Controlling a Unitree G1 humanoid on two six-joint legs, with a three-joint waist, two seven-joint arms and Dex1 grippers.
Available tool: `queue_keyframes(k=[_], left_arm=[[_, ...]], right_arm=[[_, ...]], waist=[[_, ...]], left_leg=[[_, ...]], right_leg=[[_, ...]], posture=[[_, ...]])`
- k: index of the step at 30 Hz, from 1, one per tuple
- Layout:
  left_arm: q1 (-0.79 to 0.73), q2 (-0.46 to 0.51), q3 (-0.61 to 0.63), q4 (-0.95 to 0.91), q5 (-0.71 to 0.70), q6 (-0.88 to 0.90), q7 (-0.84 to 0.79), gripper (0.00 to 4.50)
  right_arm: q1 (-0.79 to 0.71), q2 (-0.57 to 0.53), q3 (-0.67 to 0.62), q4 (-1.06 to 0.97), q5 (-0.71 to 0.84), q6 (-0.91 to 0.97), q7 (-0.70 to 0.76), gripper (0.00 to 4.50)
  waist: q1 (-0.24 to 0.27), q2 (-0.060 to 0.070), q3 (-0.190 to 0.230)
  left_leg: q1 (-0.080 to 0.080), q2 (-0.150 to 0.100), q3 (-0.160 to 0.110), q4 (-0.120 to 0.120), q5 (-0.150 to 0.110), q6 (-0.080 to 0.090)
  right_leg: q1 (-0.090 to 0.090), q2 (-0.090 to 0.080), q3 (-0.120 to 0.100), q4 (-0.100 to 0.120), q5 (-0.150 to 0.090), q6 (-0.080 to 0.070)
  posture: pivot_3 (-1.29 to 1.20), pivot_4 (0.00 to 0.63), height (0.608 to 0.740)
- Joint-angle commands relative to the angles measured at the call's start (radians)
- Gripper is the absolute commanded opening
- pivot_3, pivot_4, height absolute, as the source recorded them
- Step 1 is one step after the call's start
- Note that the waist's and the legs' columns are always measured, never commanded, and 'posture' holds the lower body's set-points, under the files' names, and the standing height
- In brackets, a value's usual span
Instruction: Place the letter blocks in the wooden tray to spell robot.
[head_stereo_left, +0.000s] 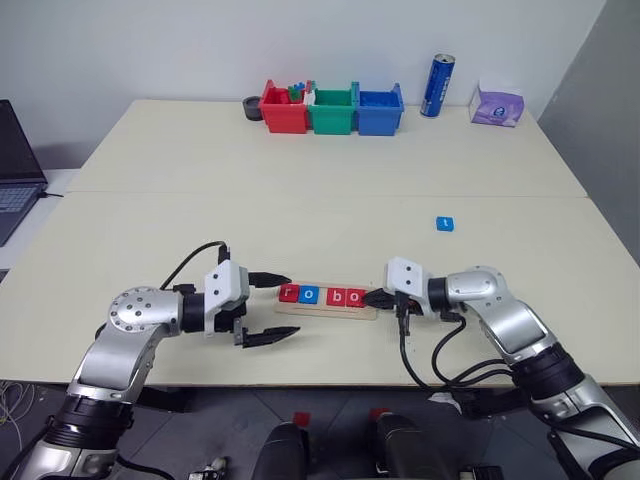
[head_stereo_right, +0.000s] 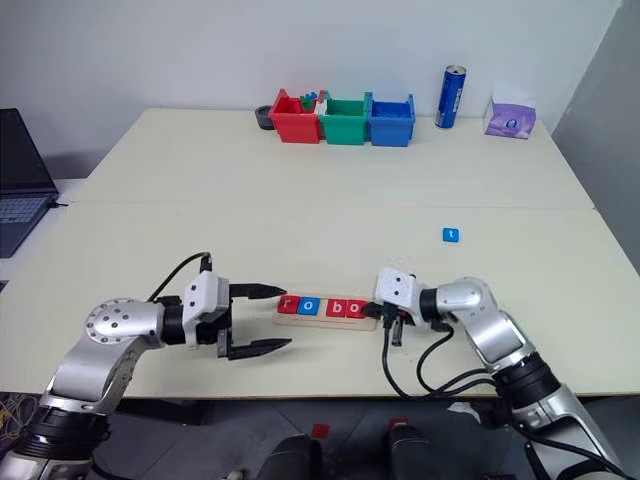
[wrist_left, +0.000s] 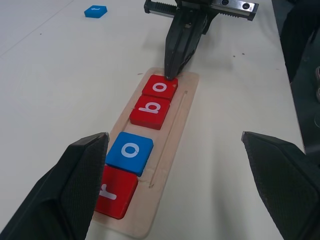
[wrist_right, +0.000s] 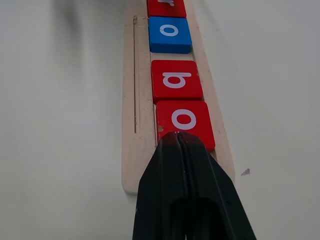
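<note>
The wooden tray lies near the table's front edge and carries four letter blocks in a row: red r, blue o, red b and red o. A fifth block, the blue t, lies alone on the table, farther back and to the right. My right gripper is shut and holds nothing; its tip touches the outer edge of the red o at the tray's right end. At the tray's left end my left gripper is open wide, one finger on each side, and is also empty.
Red, green and blue plastic bins stand in a row at the table's far edge, with a black roll to their left. A blue can and a purple tissue pack are at the far right. A laptop sits at the left.
</note>
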Motion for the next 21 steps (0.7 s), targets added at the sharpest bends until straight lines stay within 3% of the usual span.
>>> queue_keyframes(k=[1, 21], left_arm=[[-0.004, 0.014, 0.027, -0.035, -0.016, -0.005, 0.003, 4.50], [0.004, 0.031, 0.041, -0.033, -0.021, -0.001, -0.008, 4.50]], right_arm=[[-0.021, 0.010, -0.002, 0.001, -0.008, -0.018, -0.004, 0.04], [-0.020, -0.035, -0.016, 0.023, -0.012, -0.057, 0.038, 0.04]], waist=[[0.000, 0.000, 0.000], [0.000, 0.000, 0.000]], left_leg=[[0.000, 0.000, 0.000, 0.000, 0.000, 0.000], [0.000, 0.000, 0.000, 0.000, 0.000, 0.000]], right_leg=[[0.000, 0.000, 0.000, 0.000, 0.000, 0.000], [0.000, 0.000, 0.000, 0.000, 0.001, -0.002]], posture=[[0.00, 0.150, 0.740], [0.00, 0.150, 0.740]])
